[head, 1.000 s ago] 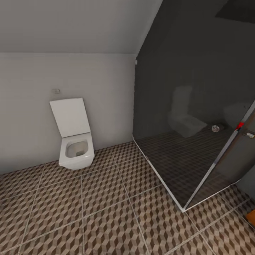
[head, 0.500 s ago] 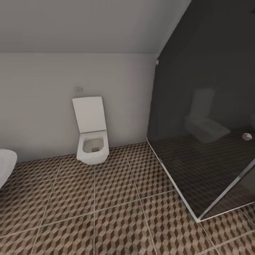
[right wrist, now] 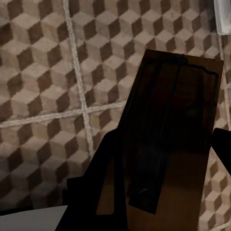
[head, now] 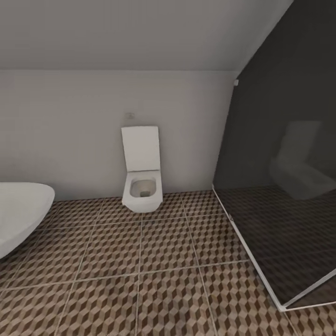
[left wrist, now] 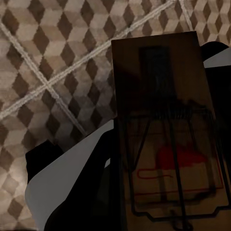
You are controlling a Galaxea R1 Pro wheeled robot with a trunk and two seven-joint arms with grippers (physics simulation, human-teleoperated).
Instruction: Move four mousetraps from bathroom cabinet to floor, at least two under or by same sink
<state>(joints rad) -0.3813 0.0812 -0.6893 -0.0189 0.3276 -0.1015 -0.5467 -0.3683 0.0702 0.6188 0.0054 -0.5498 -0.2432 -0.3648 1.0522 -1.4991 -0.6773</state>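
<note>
Mousetraps sit one in each of my end effectors. In my left wrist view, the left end effector is clamped on a dark wooden mousetrap: the flat plate runs out along the fingers, its wire spring and bar face the camera, and a red mark shows on the wood. In my right wrist view, the right end effector is clamped on a second mousetrap, whose dark plate stands out past the black fingers, slightly tilted. Both traps hang above the bathroom floor, with its cube-pattern tiles and pale grout lines, and do not touch it. From my head view, a white toilet with raised lid hangs on the far wall. A rounded white tub is at left, and a dark glass shower panel stands at right.
</note>
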